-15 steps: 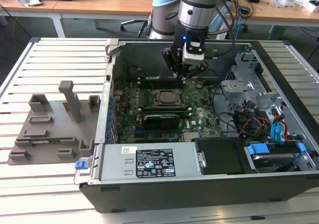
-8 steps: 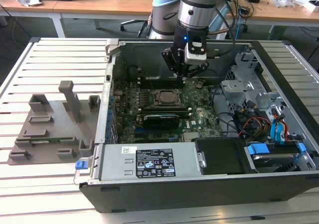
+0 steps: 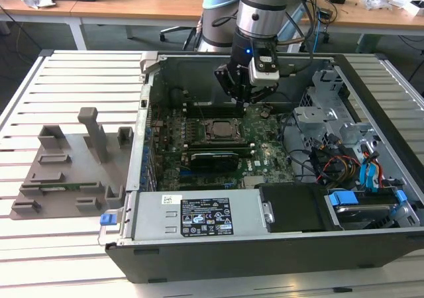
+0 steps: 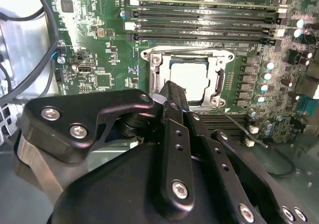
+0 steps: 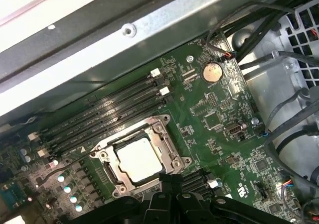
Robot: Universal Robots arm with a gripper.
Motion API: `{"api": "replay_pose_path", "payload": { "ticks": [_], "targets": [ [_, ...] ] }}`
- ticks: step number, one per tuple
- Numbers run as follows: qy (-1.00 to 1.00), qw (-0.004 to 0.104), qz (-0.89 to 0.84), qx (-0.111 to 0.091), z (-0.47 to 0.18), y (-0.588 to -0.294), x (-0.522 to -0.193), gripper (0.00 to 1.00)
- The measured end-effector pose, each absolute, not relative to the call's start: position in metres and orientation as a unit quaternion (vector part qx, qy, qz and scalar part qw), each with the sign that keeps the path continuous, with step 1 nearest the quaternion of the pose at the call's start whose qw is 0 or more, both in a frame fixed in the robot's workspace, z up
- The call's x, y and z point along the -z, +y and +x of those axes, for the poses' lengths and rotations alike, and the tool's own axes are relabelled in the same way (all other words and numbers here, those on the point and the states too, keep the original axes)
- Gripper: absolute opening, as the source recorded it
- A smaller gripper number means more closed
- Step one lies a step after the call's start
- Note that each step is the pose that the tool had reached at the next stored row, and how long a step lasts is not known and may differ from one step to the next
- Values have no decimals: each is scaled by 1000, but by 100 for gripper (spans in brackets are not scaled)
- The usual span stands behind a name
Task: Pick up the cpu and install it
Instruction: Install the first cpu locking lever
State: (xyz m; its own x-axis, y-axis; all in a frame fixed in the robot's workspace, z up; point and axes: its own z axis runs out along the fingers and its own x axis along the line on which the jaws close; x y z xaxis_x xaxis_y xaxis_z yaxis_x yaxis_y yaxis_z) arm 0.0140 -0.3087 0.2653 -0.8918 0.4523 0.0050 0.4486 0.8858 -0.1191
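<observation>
- 1 gripper (image 3: 246, 98) hangs inside the open computer case (image 3: 371, 245). Its tip points down over the green motherboard (image 3: 265, 155), near the socket frame (image 3: 207, 128) and toward the exterior view's right of it.
- Jaws drawn together, nothing between them. In the second wrist view the 2 dark fingers (image 4: 172, 129) meet at 1 tip.
- The cpu (image 4: 192, 77) lies flat in the socket frame, pale silver top up. It sits square inside the metal border in both wrist views.
- In the second wrist view the gripper tip overlaps the cpu's near corner; cannot tell whether it touches.
- A thin lever rod (image 4: 239, 127) angles away from 1 corner of the frame.
- Long memory slots (image 4: 209, 15) run just beside the frame.
- A coin cell (image 5: 212, 72) sits on the board, well apart from the socket.
- A grey fixture tray (image 3: 66, 172) rests on the slatted table (image 3: 66, 79), to the exterior view's left of the case.
</observation>
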Motion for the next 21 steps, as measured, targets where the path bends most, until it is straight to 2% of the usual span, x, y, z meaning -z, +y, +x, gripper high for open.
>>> {"api": "replay_pose_path", "payload": {
  "ticks": [21],
  "targets": [
    [-991, 10, -120, -59, 14, -309, -265, 11]
  ]
}}
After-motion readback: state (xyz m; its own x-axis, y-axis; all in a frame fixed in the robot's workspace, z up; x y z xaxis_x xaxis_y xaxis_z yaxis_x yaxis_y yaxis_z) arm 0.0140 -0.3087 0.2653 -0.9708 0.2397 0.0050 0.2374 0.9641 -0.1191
